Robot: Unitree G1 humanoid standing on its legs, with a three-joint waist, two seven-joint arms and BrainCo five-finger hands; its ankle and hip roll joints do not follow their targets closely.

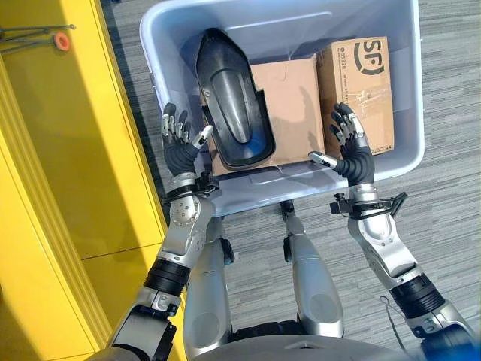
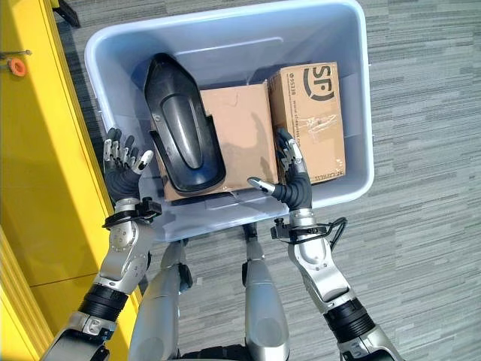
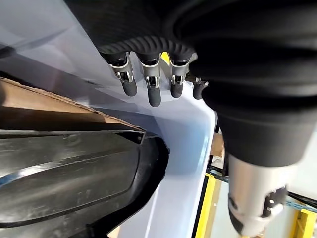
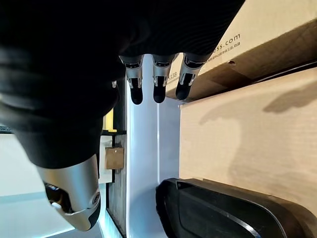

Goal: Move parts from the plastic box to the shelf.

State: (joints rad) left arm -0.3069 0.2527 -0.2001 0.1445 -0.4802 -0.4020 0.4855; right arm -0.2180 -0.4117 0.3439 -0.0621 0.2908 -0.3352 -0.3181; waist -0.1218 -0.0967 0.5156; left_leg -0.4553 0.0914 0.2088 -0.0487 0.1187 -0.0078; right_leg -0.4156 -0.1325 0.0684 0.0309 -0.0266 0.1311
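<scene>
A large pale blue-grey plastic box (image 1: 409,90) sits on the grey striped carpet (image 1: 451,195), and both of the robot's hands are raised at its near wall, palms turned toward each other, holding nothing. The left hand (image 1: 179,143) hangs at the box's left near corner with its fingers spread and straight and the thumb angled inward; its own wrist camera shows the fingers (image 3: 154,91) relaxed against the pale plastic wall. The right hand (image 1: 350,147) is held the same way, fingers loosely extended and thumb pointing across toward the other hand.

Between the two hands lie the parts. Just beside the left hand's thumb is a long black moulded plastic shell with a raised glossy hump down its middle (image 1: 231,98), lying tilted with its broad end near that hand and its narrow end pointing away. It rests on top of a flat brown cardboard box (image 1: 289,101), which reaches across to just short of the right hand's thumb. Ahead of the right hand's fingertips lies a second, narrower brown cardboard box with black printing on its top (image 1: 359,90), set close alongside the flat one; whether the fingertips touch it I cannot tell.

Beyond the left hand, outside the plastic box, stands a bright yellow metal frame (image 1: 68,150).
</scene>
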